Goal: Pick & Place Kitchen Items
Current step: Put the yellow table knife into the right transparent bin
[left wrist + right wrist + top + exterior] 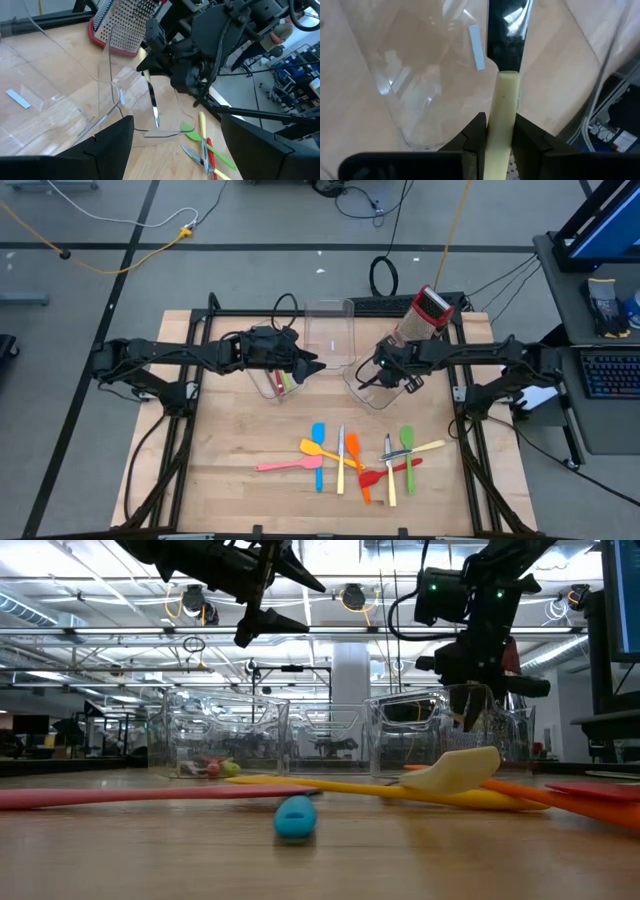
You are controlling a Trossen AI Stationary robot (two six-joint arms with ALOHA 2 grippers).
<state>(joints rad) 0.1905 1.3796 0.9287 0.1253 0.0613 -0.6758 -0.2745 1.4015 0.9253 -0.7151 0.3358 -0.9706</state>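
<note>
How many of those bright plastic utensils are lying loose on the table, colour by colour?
Pink spatula: 1
Blue spatula: 1
Yellow spatula: 1
Orange spatula: 1
Green spatula: 1
Red utensil: 1
Total: 6

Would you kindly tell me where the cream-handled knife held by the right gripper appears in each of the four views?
High view: hidden under the right gripper, over the right clear bin.
Low view: thin blade hanging below that gripper, right of centre.
Left wrist view: knife pointing down into the bin, centre.
Right wrist view: cream handle clamped between the fingers, blade beyond.
Shared landmark: the box grater behind the bin, also in the left wrist view.
</note>
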